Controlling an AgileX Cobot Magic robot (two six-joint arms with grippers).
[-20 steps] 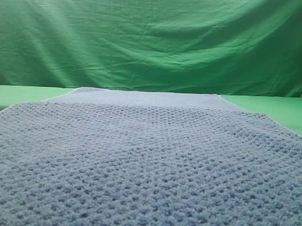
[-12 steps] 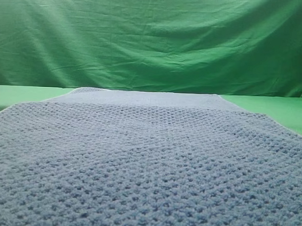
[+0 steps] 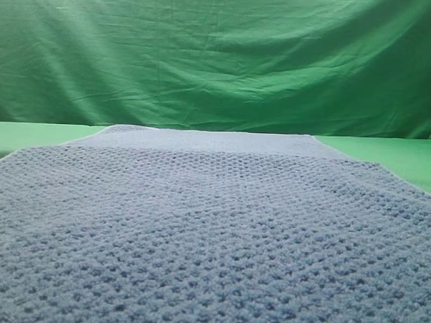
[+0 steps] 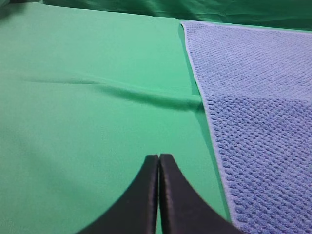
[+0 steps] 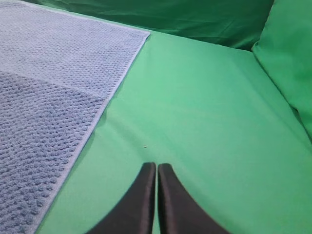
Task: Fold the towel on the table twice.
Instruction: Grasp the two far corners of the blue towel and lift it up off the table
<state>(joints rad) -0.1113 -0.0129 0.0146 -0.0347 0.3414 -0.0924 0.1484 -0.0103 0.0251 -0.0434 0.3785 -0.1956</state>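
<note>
The blue-grey waffle-knit towel (image 3: 213,232) lies flat and fills most of the exterior high view. Its left edge (image 4: 253,126) runs beside my left gripper (image 4: 159,158), which hovers over bare green table (image 4: 87,122) with its black fingers pressed together and nothing between them. Over on the other side, the towel's right edge (image 5: 48,107) lies left of my right gripper (image 5: 156,166), also shut and empty above the table (image 5: 204,126). Neither gripper touches the towel. No gripper appears in the exterior high view.
A wrinkled green fabric backdrop (image 3: 219,62) hangs behind the table. A low crease (image 4: 146,97) in the table cover runs toward the towel's left edge. Backdrop fabric bulges at the right (image 5: 287,53).
</note>
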